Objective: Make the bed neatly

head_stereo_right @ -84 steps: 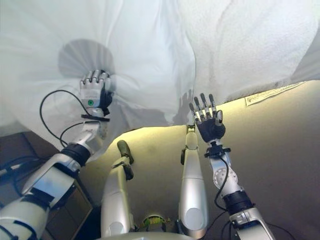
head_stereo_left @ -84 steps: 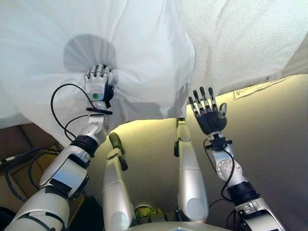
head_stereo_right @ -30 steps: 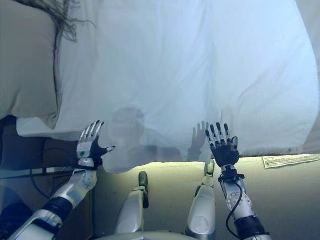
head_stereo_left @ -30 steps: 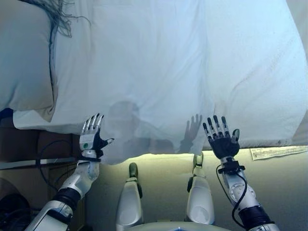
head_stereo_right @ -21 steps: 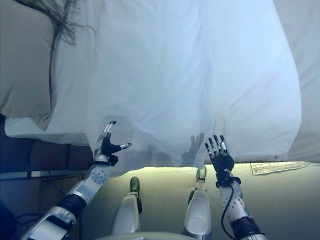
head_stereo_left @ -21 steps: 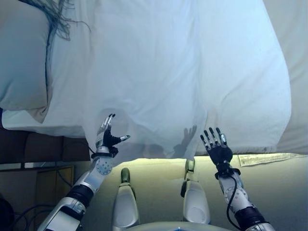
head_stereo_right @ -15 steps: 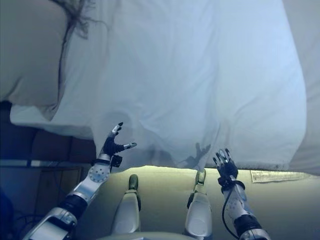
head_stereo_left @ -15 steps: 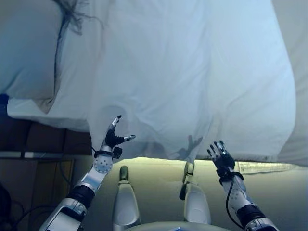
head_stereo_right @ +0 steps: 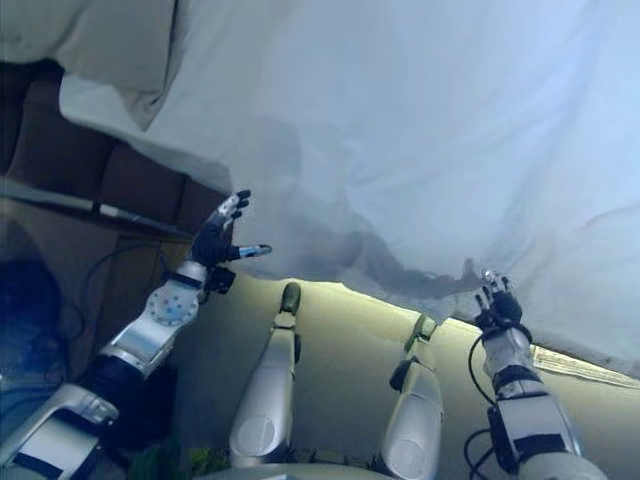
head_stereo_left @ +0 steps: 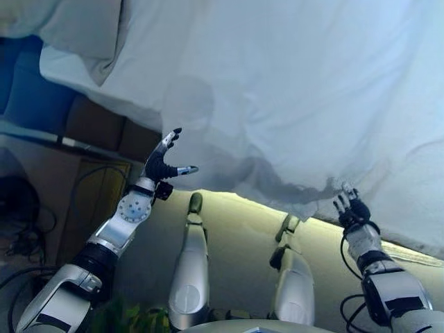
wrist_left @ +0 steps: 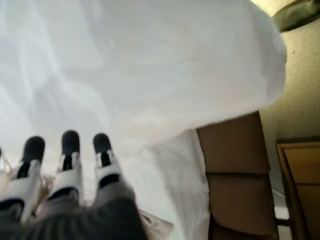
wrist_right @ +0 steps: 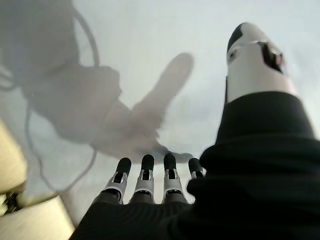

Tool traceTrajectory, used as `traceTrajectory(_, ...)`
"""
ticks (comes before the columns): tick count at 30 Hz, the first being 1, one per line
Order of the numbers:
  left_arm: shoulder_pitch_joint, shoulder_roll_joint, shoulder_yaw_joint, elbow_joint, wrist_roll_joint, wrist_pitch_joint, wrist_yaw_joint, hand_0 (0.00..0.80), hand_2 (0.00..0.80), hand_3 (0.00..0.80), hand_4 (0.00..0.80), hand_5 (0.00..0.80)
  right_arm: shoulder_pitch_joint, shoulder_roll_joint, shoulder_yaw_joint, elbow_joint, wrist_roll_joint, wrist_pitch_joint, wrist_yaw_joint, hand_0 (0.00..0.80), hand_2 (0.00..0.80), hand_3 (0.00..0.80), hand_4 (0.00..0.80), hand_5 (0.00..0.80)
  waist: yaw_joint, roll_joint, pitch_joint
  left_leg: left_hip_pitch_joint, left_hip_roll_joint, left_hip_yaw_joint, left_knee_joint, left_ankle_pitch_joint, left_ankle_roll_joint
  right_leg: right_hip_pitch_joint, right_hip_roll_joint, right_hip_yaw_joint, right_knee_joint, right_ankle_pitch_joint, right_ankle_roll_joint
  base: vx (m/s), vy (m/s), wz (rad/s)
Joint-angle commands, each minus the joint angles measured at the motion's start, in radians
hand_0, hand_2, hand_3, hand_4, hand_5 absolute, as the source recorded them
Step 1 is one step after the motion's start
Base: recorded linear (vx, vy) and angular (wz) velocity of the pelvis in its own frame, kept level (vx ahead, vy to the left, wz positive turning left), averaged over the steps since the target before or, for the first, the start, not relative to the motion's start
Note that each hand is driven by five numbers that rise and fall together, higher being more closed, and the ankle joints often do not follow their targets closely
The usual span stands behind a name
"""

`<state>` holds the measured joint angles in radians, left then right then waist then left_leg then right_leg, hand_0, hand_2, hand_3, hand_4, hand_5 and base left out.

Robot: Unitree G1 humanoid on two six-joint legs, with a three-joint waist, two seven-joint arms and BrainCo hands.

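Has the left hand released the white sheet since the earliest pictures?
Yes. The left hand is now open beside the white sheet's hanging edge, no longer gripping it.

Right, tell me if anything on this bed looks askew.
The white sheet is uneven: its near edge hangs bunched and wrinkled over the bedside between the open left hand and open right hand. A pillow sits at the far left corner.
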<state>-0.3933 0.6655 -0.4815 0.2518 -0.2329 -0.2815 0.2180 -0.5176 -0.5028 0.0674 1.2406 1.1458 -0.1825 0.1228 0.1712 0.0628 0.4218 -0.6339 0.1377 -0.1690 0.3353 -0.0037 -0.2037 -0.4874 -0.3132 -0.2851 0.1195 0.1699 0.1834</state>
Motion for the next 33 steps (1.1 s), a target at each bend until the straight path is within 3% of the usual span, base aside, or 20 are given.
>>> traceTrajectory(1, -0.002, 0.050, 0.026, -0.088, -0.029, -0.034, 0.016, 0.000, 0.000, 0.000, 0.000, 0.000, -0.007, -0.091, -0.038, 0.031, -0.034, 0.046, -0.039, 0.000, 0.000, 0.000, 0.000, 0.000, 0.018, 0.004, -0.031, -0.114, -0.051, 0.029, -0.009, 0.082, 0.095, -0.065, -0.059, 0.071, 0.085, -0.040, 0.048, -0.039, 0.064, 0.13)
traceTrajectory(10, -0.015, 0.050, -0.005, -0.147, -0.063, -0.041, 0.074, 0.000, 0.000, 0.000, 0.000, 0.000, -0.079, -0.142, -0.017, 0.104, -0.147, 0.105, 0.004, 0.000, 0.000, 0.000, 0.000, 0.000, 0.022, 0.043, -0.027, -0.195, -0.083, 0.031, 0.030, 0.094, 0.109, -0.204, -0.081, 0.127, 0.168, -0.051, 0.043, -0.014, 0.070, 0.12)
traceTrajectory(11, -0.019, 0.050, -0.004, -0.155, -0.068, -0.039, 0.073, 0.000, 0.000, 0.000, 0.000, 0.000, -0.084, -0.139, -0.009, 0.105, -0.177, 0.116, -0.002, 0.147, 0.147, 0.147, 0.147, 0.147, 0.023, 0.046, -0.027, -0.204, -0.086, 0.033, 0.033, 0.095, 0.111, -0.220, -0.085, 0.132, 0.177, -0.052, 0.043, 0.005, 0.052, 0.04)
traceTrajectory(13, -0.021, 0.051, -0.005, -0.160, -0.070, -0.042, 0.073, 0.000, 0.000, 0.000, 0.000, 0.000, -0.093, -0.141, 0.002, 0.110, -0.212, 0.129, -0.013, 0.800, 0.800, 0.800, 0.800, 0.800, 0.024, 0.051, -0.029, -0.215, -0.090, 0.036, 0.037, 0.095, 0.112, -0.237, -0.089, 0.138, 0.186, -0.053, 0.044, 0.005, 0.052, 0.02)
traceTrajectory(24, -0.014, 0.035, -0.015, -0.167, -0.087, -0.040, 0.097, 0.000, 0.000, 0.000, 0.000, 0.000, -0.119, -0.132, 0.031, 0.139, -0.267, 0.206, -0.040, 0.800, 0.800, 0.800, 0.800, 0.800, 0.021, 0.064, -0.043, -0.228, -0.092, 0.044, 0.059, 0.087, 0.115, -0.277, -0.089, 0.151, 0.231, -0.063, 0.036, 0.015, 0.028, 0.03)
traceTrajectory(33, -0.002, 0.021, -0.019, -0.147, -0.085, -0.055, 0.113, 0.000, 0.000, 0.000, 0.000, 0.000, -0.041, -0.070, 0.037, 0.163, -0.333, 0.280, -0.045, 0.800, 0.800, 0.800, 0.800, 0.800, 0.002, 0.043, -0.065, -0.201, -0.077, 0.055, 0.045, 0.080, 0.112, -0.260, -0.062, 0.160, 0.229, -0.070, 0.031, 0.002, 0.001, 0.00)
